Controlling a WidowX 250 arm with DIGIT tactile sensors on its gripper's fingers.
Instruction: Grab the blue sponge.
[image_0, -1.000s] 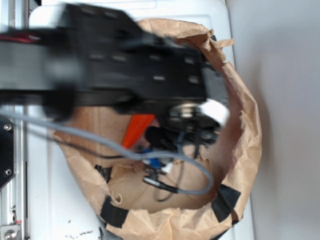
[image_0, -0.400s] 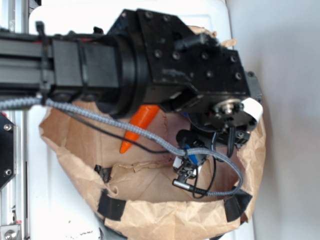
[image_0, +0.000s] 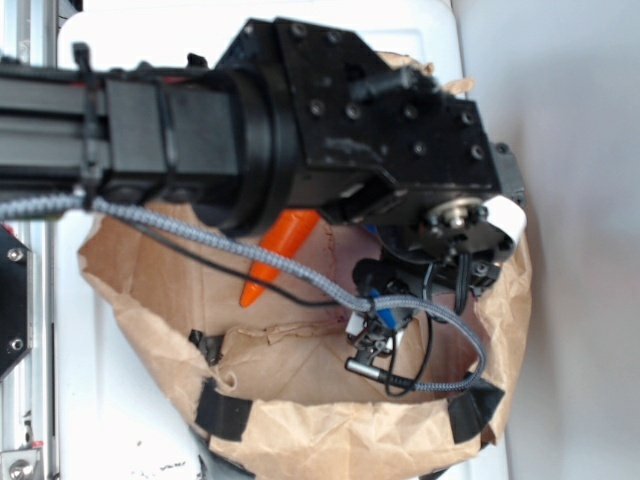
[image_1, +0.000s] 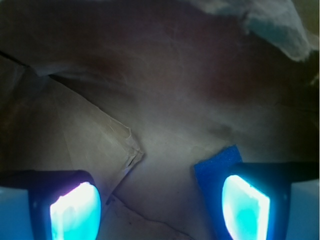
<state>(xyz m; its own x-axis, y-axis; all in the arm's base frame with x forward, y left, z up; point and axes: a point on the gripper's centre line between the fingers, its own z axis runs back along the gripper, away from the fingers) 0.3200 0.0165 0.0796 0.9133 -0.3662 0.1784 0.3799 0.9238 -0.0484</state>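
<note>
In the wrist view the blue sponge (image_1: 214, 171) lies flat on crumpled brown paper at the lower right. One corner of it shows and the rest is hidden behind my right finger (image_1: 246, 206). My gripper (image_1: 160, 210) is open, and bare paper and the sponge's near edge lie between the fingers. The left finger (image_1: 75, 212) stands well apart from the sponge. In the exterior view the black arm (image_0: 350, 130) reaches over the paper bag (image_0: 300, 430) and hides the fingers and most of the bag's inside.
An orange carrot (image_0: 282, 245) lies in the bag, partly under the arm. A small blue cable connector (image_0: 385, 312) and a grey cable (image_0: 440, 330) hang below the wrist. The bag sits on a white tub (image_0: 100, 400). A paper fold (image_1: 127, 150) rises left of centre.
Since a second ago the arm has swung to the right over the bag and stopped. Over the last 0.4 s nothing has moved.
</note>
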